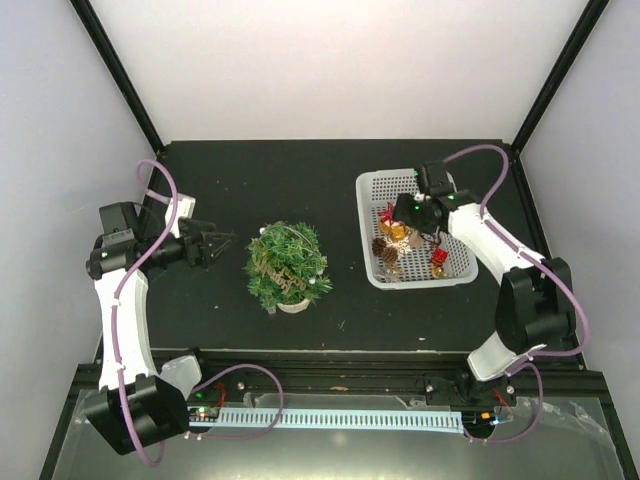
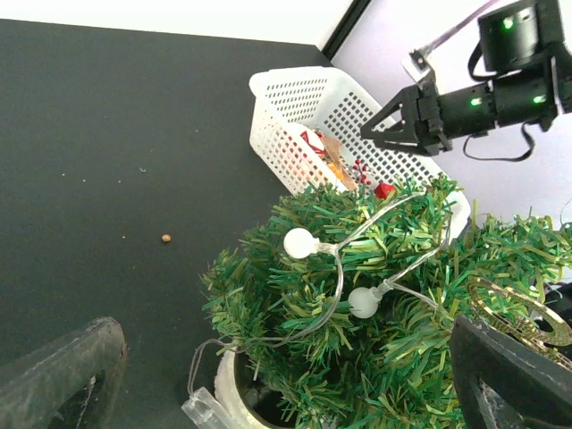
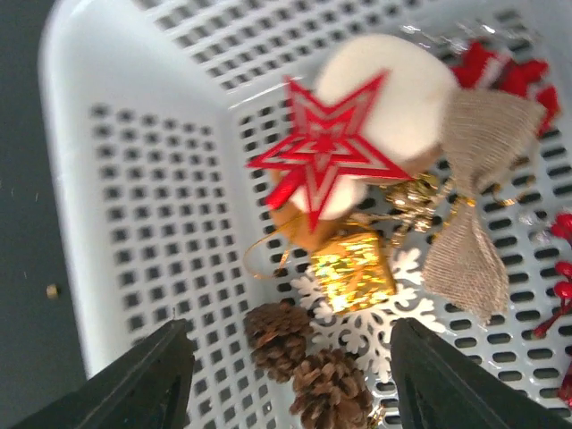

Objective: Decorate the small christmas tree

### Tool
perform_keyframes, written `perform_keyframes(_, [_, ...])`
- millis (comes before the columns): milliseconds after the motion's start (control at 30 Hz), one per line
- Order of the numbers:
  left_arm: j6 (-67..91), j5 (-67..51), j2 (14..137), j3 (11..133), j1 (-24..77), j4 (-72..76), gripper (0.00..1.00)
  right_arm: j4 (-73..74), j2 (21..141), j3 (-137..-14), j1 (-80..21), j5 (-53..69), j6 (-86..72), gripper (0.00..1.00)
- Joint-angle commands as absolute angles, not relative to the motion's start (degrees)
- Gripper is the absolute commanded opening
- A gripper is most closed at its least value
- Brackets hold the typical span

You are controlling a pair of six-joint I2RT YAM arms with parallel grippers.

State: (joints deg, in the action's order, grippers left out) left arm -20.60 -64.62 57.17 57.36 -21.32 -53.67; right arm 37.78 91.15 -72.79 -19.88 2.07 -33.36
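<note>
The small christmas tree stands mid-table on a pale round base. In the left wrist view the tree carries a clear light string with white bulbs and a gold ring ornament. My left gripper is open and empty just left of the tree, which fills the space ahead of its fingers. My right gripper is open and empty, hovering over the white basket. Below it lie two pine cones, a gold gift box, a white snowflake and a red star.
The basket also holds a burlap bow and red berries. The black table is fenced by white walls and black corner posts. The light string's clear battery box lies by the tree base.
</note>
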Motion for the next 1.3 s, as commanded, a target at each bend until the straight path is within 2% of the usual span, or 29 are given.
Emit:
perform_keyframes(0, [-22.8, -66.6, 58.0, 59.8, -21.7, -56.5, 0.99, 20.0, 89.1, -64.6, -13.9, 11.8, -43.6, 0.66])
perform_keyframes(367, [-21.3, -66.8, 58.0, 58.2, -21.8, -54.6, 0.99, 4.3, 98.3, -58.2, -8.6, 21.4, -50.5, 0.64])
perform_keyframes(767, [-20.1, -66.1, 58.1, 57.8, -21.8, -53.6, 0.99, 8.1, 104.1, -62.5, -8.6, 17.0, -51.2, 0.62])
perform_keyframes(1267, [-20.3, -65.6, 58.3, 57.5, -21.8, -53.8, 0.99, 6.2, 108.7, -64.5, -8.7, 17.5, -51.5, 0.54])
